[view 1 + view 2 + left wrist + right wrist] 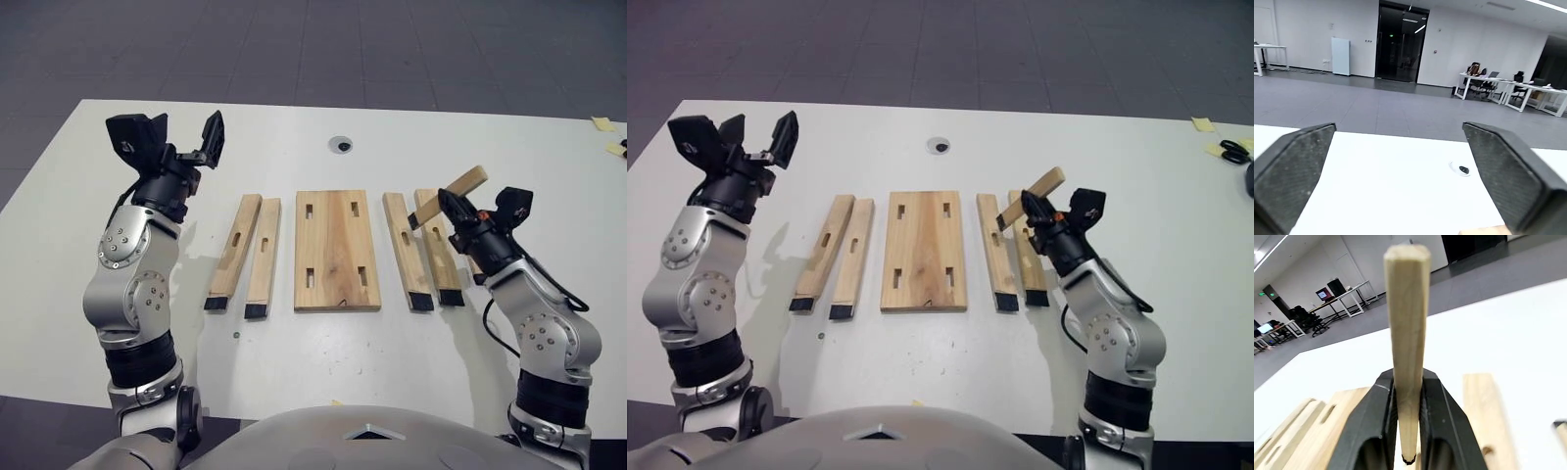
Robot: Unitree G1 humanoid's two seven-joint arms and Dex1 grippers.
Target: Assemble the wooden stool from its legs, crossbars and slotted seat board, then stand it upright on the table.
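Open-plan office; white tabletop [86,327] on a grey floor [1376,105]; far desks [1508,88] with chairs [1475,68], a monitor [1324,294]; dark glass doors [1400,44].

wooden bar [1406,308] base hidden in right tool [1407,378] (tip peeking); dark object [1248,181] edge-cut

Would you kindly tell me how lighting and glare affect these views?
Left eye view: even overhead light, no glare on the seat board, its four slots plain, the white table bright around it. Left wrist view: a ceiling light strip glows bright, yet the table shows no hot spot. Right wrist view: the crossbar, clamped in the right gripper, is evenly lit along its face.
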